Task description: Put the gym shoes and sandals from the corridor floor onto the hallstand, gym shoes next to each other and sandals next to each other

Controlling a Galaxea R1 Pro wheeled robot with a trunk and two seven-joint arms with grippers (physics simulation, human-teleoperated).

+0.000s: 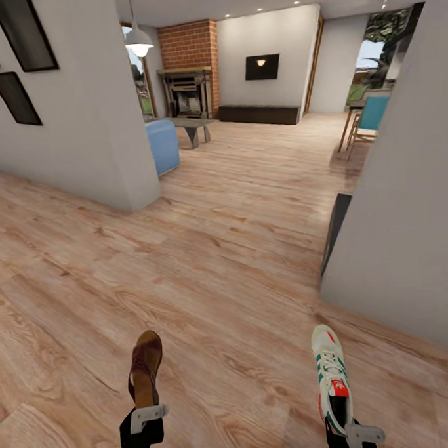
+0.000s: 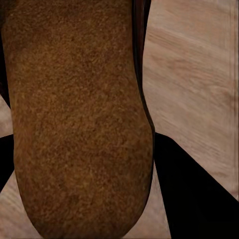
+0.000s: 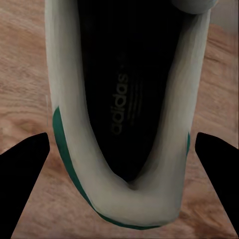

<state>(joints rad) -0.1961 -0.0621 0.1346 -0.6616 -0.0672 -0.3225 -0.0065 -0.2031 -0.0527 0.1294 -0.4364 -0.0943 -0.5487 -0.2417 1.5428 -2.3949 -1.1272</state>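
At your left, the left gripper [image 1: 147, 412] is clenched on the heel end of one sandal [image 1: 146, 367], which sticks out ahead of you, clear of the floor [image 1: 225, 250]. Judging by the leather and the fuzzy footbed in the left wrist view [image 2: 79, 119], it is light and somewhat floppy, so the toe may droop; the heel is a fair place to hold, though a strap could slip through the fingers if you swing fast. Keep that arm away from the wall corner [image 1: 140, 182] to your left as you turn.

Ahead, the floor lies wide open toward the blue sofa [image 1: 162, 145] and the brick fireplace [image 1: 188, 68].

On your right, the right gripper [image 1: 356, 434] grasps one gym shoe [image 1: 330, 369] at the heel collar, toe pointing forward. The shoe looks light, with a padded rim [image 3: 124, 204] that gives under the fingers but should hold well. Mind the white wall [image 1: 407, 208] near that side and its dark panel [image 1: 335, 231]; room there is tighter.
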